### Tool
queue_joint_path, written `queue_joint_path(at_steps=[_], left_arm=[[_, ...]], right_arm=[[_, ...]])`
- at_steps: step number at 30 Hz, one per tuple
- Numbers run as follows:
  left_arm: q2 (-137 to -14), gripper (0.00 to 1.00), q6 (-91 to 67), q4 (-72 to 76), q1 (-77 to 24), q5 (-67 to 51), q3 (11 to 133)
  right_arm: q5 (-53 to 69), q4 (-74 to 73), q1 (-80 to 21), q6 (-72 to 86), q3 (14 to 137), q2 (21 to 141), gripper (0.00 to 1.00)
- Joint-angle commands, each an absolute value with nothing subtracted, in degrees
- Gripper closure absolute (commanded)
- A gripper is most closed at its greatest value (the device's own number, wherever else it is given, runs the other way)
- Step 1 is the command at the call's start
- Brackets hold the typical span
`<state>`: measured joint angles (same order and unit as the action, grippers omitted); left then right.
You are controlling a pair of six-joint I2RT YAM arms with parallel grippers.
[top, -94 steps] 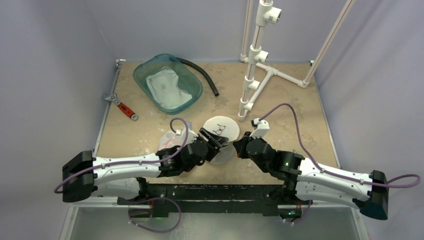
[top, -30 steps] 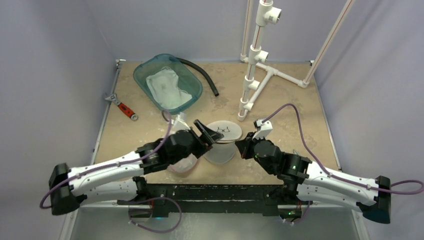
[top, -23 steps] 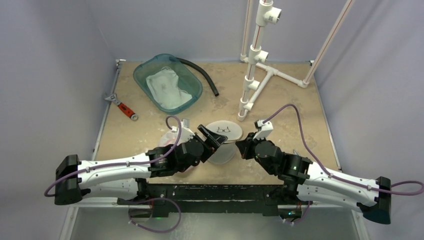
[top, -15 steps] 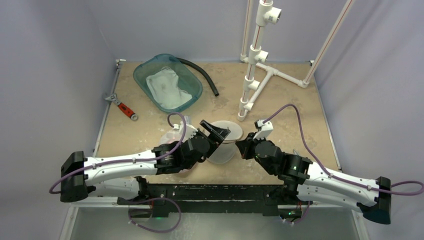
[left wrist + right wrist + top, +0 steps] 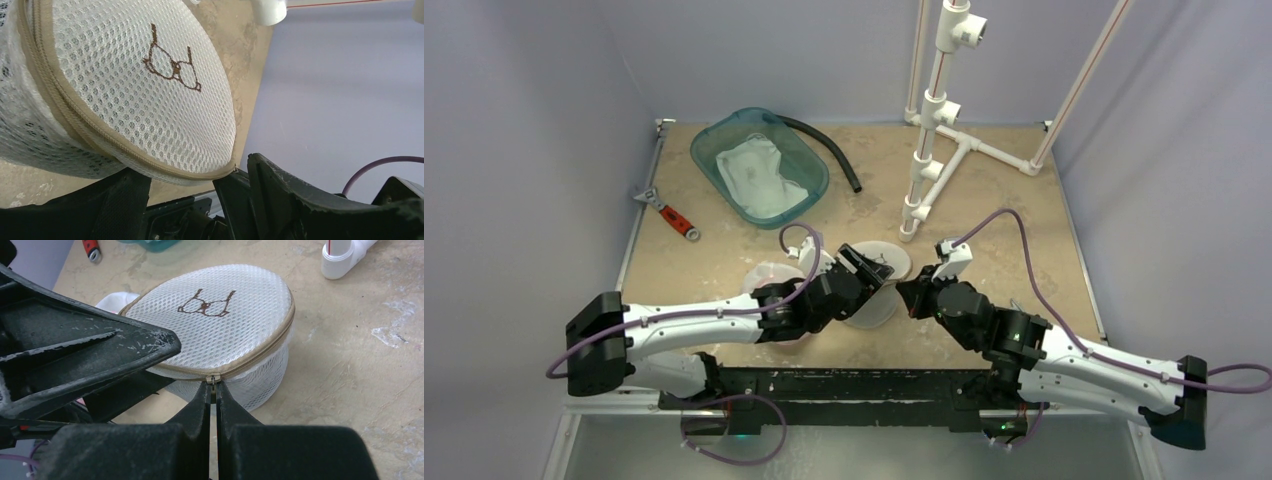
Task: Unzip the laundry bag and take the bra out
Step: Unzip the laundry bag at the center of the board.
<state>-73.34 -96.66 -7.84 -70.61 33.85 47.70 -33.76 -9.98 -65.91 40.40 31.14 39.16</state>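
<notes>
Both arms met at the bag [image 5: 870, 300], mid-frame in the top view, zipped shut, bra unseen inside. Left gripper [image 5: 193, 172] straddled its rim, jaws wide, not clamped. Right gripper [image 5: 214, 388] was pinched tight on the pull [image 5: 213, 379]. I judged it best to clamp left first, then drag the pull slowly along the seam.

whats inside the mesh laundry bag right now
Nothing inside shows. The laundry bag lid, with its stitched bra outline, and the white mesh wall cover the contents. The zipper looks shut where visible, so the bra itself cannot be seen.
</notes>
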Motion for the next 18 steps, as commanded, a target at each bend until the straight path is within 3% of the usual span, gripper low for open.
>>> queue_joint_path(at_steps=[1,6,10,18], left_arm=[[-73.01,0.31,-96.64,-4.84,-69.79,30.33,48.92],[-71.11,0.26,-96.84,-4.97,-69.85,28.61,49.11],[-72.07,0.28,-96.3,-6.05,-69.85,28.77,50.03],[-73.91,0.65,-97.26,-4.13,-69.16,30.93,47.41]], right_arm=[[-34.53,-8.3,-65.73,39.65,31.0,38.16,1.0],[-34.45,-8.13,-65.76,39.56,30.85,38.18,1.0],[-34.45,-8.04,-65.74,39.49,31.02,38.75,1.0],[-33.85,-7.92,-65.78,39.16,30.94,38.41,1.0]])
